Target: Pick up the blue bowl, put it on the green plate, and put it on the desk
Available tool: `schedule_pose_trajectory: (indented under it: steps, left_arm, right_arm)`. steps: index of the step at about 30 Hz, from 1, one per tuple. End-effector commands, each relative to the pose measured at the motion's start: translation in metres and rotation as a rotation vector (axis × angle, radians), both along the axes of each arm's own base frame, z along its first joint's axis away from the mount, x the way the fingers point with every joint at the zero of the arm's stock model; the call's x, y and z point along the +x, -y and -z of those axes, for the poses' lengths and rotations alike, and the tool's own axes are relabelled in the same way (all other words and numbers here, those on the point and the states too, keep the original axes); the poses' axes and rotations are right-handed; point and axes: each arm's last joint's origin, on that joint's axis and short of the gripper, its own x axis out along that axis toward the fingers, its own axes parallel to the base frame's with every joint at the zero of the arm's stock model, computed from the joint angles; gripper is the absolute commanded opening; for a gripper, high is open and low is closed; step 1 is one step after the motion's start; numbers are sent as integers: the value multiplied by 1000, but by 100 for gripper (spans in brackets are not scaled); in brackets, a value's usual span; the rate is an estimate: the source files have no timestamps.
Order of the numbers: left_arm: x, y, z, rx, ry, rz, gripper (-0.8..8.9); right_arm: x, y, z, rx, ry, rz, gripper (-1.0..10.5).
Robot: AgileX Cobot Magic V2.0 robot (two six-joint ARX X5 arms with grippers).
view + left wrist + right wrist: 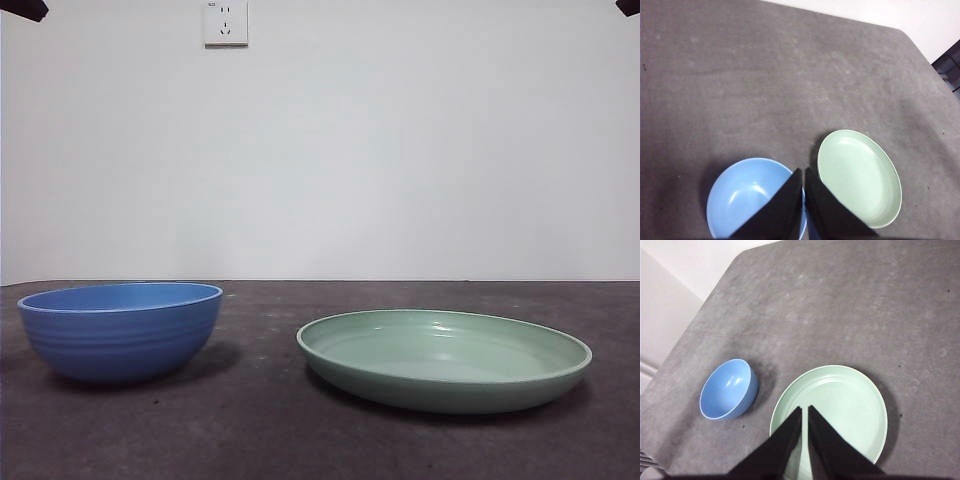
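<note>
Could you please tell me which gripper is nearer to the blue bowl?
Left. The left gripper hangs above the blue bowl; the right gripper hangs above the green plate beside it.

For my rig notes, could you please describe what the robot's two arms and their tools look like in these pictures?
Both look alike. The left tool and the right tool each have two matte black jaws, flat-sided and tapering to narrow tips, with no markings, cables or labels visible. In the front view the arms show only as black tips at the top corners, so nothing more of them can be described.
</note>
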Motion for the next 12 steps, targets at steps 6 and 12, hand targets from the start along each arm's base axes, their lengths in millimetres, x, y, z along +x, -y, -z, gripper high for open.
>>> schedule_pose_trajectory:
  steps: [6,12]
  left_arm:
    - [1,1,-7,7,36,14,189]
    - [1,1,-7,9,42,15,591]
  right_arm:
    - [0,0,-3,-8,6,-10,96]
    - [0,0,-3,-8,6,-9,592]
